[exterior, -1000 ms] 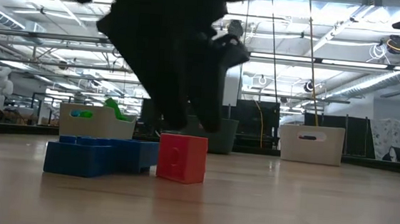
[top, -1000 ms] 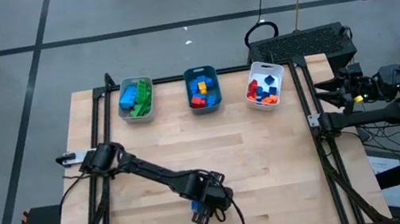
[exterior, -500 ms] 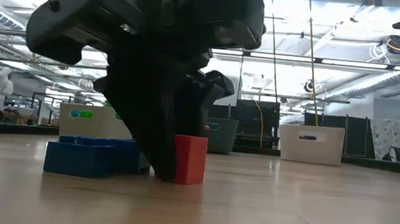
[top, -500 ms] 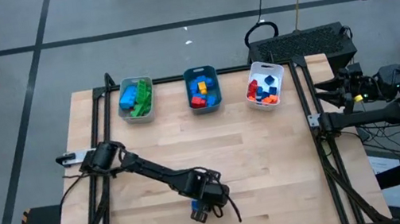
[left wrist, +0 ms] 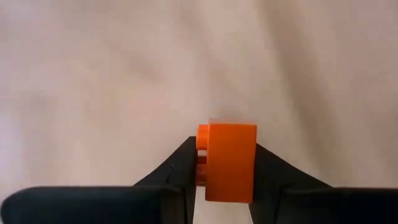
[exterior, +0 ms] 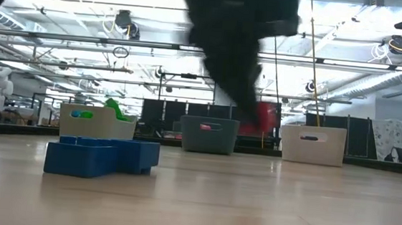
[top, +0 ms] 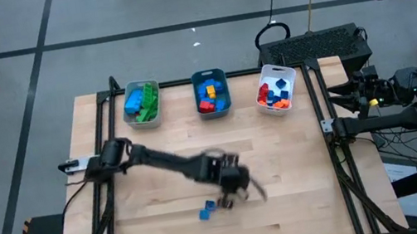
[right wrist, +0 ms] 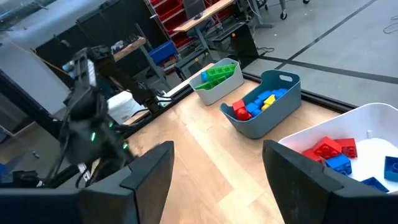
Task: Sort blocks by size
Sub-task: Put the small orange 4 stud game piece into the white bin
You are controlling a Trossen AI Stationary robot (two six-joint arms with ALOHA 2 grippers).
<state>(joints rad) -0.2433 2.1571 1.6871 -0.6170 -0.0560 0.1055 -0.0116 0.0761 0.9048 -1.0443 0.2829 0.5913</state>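
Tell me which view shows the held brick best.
Left wrist view: the small brick sits sharp and centred in the left pincer. Low view shows only a red blur; the high view hides it under the arm; right wrist view doesn't show it.

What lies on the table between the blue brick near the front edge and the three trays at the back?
In the high view, only the left claw, holding a small red brick, hangs between the blue brick and the trays; the wood there is bare.

Blue block (top: 207, 211) on open tabletop (top: 303, 186)

left tool (exterior: 255, 113) motion-blurred, red block (exterior: 266, 118) half hidden
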